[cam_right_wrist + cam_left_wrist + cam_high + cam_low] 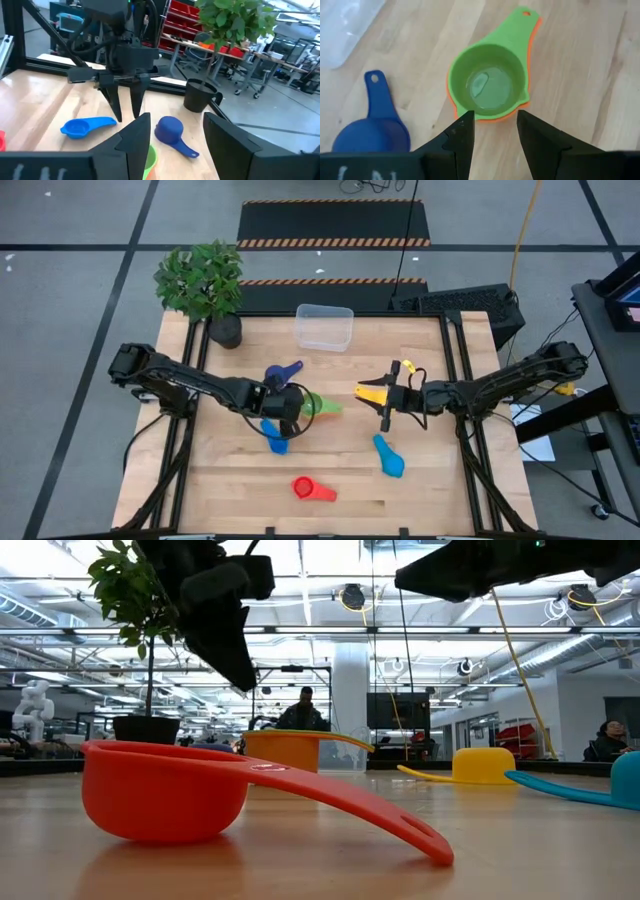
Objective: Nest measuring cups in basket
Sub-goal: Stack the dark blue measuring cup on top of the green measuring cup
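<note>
No readable writing seen. Left gripper (494, 137) parted, empty, hung over green cup (490, 82) nested in orange cup (451, 97), near basket (324, 327). Right gripper (172, 135) parted, empty, high above yellow cup (372, 392).

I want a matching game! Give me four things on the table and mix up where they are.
Things:
1. red cup
2. green cup
3. clear basket
4. plant pot

Places:
A. far edge of the table, middle
B. near edge of the table, alone
C. far left corner
D. nested in an orange cup, below the left gripper

Pairs: 1-B, 2-D, 3-A, 4-C
</note>
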Motion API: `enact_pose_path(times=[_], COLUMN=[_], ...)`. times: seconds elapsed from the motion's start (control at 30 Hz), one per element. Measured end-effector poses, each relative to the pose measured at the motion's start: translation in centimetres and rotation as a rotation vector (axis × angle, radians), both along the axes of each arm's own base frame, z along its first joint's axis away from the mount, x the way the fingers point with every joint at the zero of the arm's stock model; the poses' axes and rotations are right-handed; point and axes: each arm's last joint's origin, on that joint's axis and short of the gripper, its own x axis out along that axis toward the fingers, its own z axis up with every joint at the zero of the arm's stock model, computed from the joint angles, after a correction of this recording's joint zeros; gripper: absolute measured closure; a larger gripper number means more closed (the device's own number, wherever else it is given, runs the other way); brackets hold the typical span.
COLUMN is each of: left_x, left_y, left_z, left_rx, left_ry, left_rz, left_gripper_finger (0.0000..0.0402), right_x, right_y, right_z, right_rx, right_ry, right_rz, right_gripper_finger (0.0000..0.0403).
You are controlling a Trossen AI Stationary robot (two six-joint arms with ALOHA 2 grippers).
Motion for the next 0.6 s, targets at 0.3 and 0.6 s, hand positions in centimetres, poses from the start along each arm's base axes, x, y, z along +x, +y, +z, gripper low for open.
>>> enact_pose_path(times=[0.3,0.6], left_x=[-0.3,-0.8], left_y=[0.9,4.9], left_z=[-0.1,-0.5], left_rx=[0.221,0.196], left_ry=[0.022,0.072], left_rz=[0.057,0.282], left_gripper_finger=[0.025,0.025], right_x=[-0.1,-0.2], right_y=[0.0,-0.1], right_z=[-0.5,-1.4], right_rx=[0.001,0.085], right_ry=[0.046,0.115], right_rz=[-0.019,-0.034], right_gripper_finger=[0.0227,0.0227])
